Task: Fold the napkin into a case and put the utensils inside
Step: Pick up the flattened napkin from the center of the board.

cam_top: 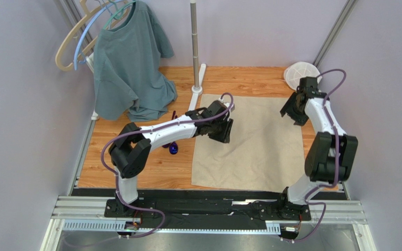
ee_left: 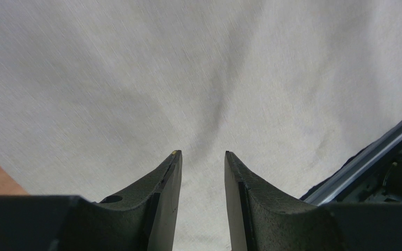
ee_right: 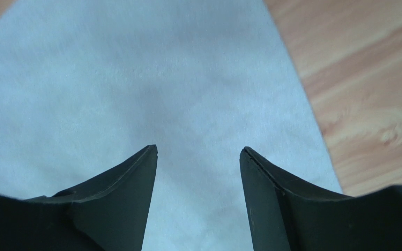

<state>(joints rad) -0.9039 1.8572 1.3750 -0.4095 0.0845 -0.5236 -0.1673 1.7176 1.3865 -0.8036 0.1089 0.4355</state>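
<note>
Overhead view, read from left to right. A grey-green T-shirt [cam_top: 127,68] hangs at 10 o'clock of the table [cam_top: 150,175]. The utensils [cam_top: 173,148] lie on bare wood at 9 o'clock of the napkin [cam_top: 255,151], just beside its left edge. The napkin itself lies spread flat and unfolded at mid-table. The left hand [cam_top: 223,128] hangs over the napkin's 10 o'clock corner region, its fingers moderately parted with nothing between them. The right hand [cam_top: 292,111] hangs at the napkin's 2 o'clock edge, its fingers parted wider and likewise holding nothing. A white mesh disc [cam_top: 300,74] rests at 1 o'clock of the table. Probable hazards are three. A pinch closing on flat cloth instead of on an edge would bunch it. Unequal lift by the two hands would skew the fold. The left forearm, sweeping low, could knock the spoons out of reach. The forearm covers most of the utensils: one purple bowl shows plainly, and the second spoon shows only in part. Neither hand's fingertips touch the cloth. The wrist views show mostly cloth, faintly wrinkled under the left hand.
</note>
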